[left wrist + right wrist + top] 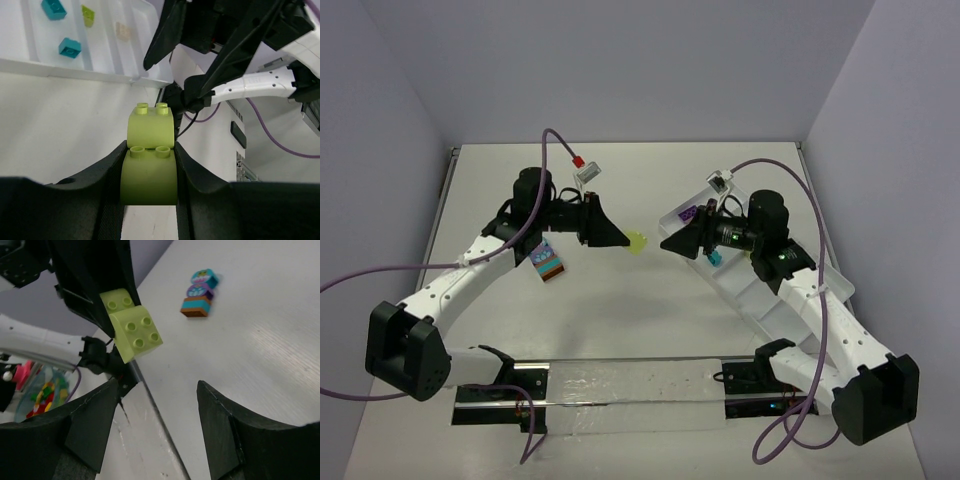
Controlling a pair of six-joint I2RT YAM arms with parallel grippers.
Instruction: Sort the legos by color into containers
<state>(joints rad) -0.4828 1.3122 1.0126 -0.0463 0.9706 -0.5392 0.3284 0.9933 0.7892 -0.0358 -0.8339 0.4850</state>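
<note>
Left gripper pinches 2 lime bricks; right gripper, spread at 3 o'clock, must clamp one to split them.

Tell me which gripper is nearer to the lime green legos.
Left. The left gripper is shut on the lime green legos, pinching the lower one. The right gripper is open and faces them across a gap, not touching.

Tray partly beyond top edge
</note>
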